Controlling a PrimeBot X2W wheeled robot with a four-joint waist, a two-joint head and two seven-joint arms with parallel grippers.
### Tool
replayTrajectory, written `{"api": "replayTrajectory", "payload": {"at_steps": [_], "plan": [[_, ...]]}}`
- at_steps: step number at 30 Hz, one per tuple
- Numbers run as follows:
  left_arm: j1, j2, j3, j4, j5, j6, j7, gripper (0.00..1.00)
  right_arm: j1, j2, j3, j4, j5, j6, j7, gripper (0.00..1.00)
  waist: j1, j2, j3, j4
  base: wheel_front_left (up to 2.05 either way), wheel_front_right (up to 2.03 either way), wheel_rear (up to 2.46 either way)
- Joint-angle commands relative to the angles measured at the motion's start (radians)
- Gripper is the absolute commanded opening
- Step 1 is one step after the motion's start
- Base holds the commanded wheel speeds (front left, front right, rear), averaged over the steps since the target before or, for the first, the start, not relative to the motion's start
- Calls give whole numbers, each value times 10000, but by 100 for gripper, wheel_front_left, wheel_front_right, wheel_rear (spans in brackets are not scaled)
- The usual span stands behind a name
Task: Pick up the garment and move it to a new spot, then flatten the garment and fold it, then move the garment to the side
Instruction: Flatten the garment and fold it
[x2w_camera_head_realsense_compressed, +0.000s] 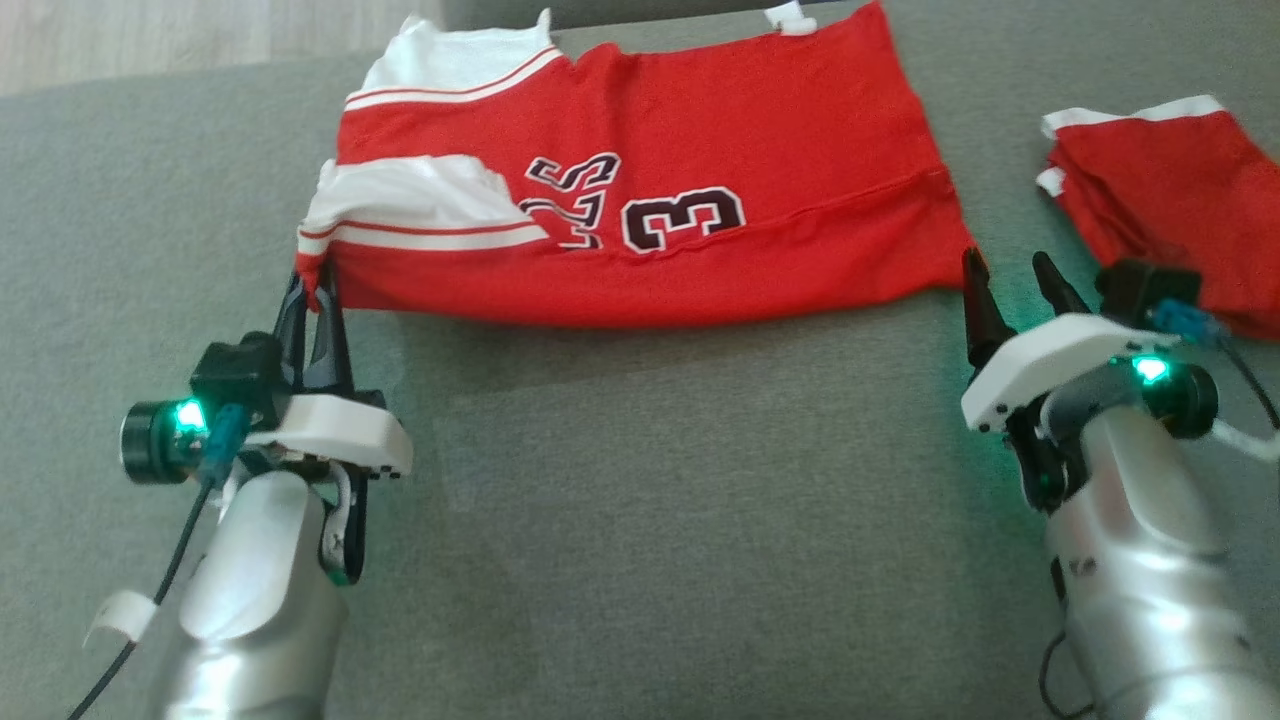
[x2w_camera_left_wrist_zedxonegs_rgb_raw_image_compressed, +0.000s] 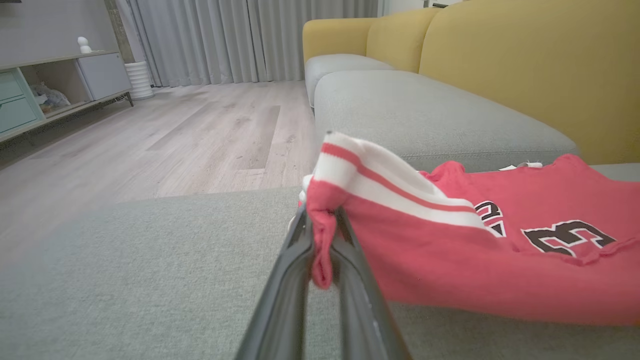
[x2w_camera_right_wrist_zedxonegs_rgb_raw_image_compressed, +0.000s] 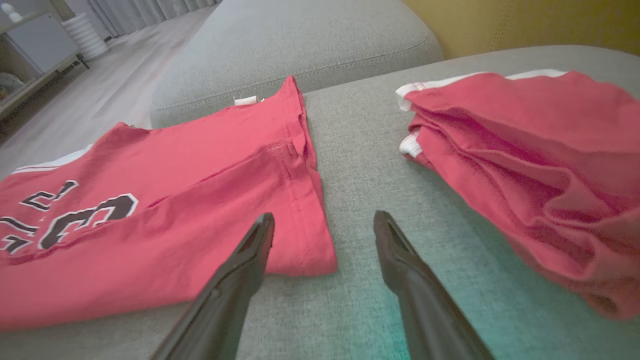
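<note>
red jersey (x2w_camera_left_wrist_zedxonegs_rgb_raw_image_compressed: 450, 270) corner in left tool (x2w_camera_left_wrist_zedxonegs_rgb_raw_image_compressed: 322, 214) | left wrist: yellow backrest (x2w_camera_left_wrist_zedxonegs_rgb_raw_image_compressed: 525, 75)

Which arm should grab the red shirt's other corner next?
Right, likely: the right gripper, open, hovers beside the free corner of the red-and-white fabric jersey; the left gripper is clamped on the opposite corner.

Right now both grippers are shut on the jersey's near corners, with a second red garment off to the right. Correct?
Not both. The left gripper is shut on the jersey corner, but the right gripper stands open by the other near corner, gripping nothing; the right wrist view shows it. The second red garment does lie off to the right.
</note>
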Motion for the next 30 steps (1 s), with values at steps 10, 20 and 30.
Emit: {"api": "replayTrajectory", "payload": {"at_steps": [10, 20, 30], "plan": [[-292, 83, -132, -526, 238, -161, -162, 0, -1877, 53, -852, 2871, -1420, -9, 23, 100, -1, -1, 307, 605, 0, 0, 0], [-88, 154, -221, -243, 219, -129, -170, 0, -2177, 53, -1584, 3617, -3253, -9, -427, 0, -1, -1, -46, 523, 0, 0, 0], [556, 306, -217, 184, 57, -139, -172, 0, -1489, 53, -1796, 3159, -4311, -9, -888, 0, -1, -1, -1004, 272, 0, 0, 0]]}}
